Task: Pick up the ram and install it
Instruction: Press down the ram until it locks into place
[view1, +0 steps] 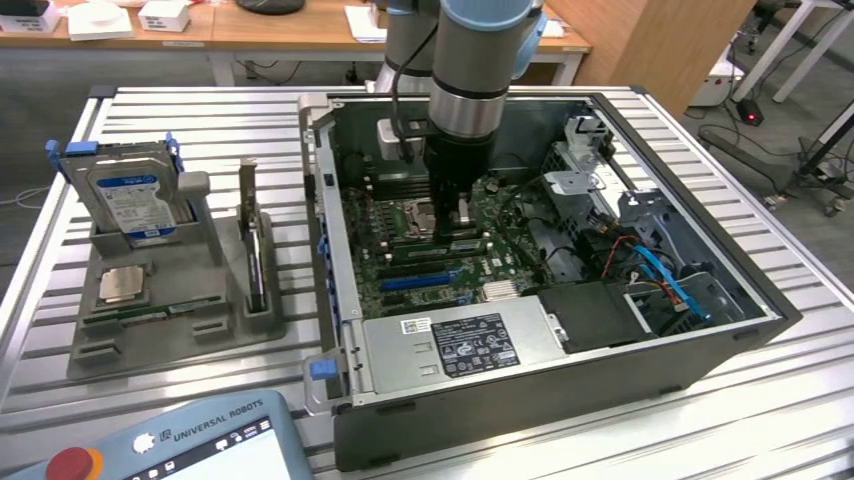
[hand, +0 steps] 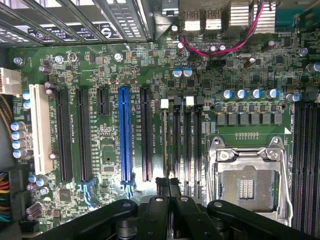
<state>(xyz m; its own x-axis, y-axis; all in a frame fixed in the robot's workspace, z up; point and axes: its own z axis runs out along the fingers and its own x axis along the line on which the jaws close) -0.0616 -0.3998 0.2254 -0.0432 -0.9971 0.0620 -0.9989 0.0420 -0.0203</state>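
From the exterior view I see my gripper (view1: 461, 222) down inside the open computer case (view1: 747, 330), over the motherboard (view1: 441, 262) beside the processor socket (view1: 407, 215). On the wrist view its fingers (hand: 162, 186) are pressed together, and a thin green edge, probably the ram (hand: 165, 145), stands in a memory slot (hand: 176, 145) just ahead of them.
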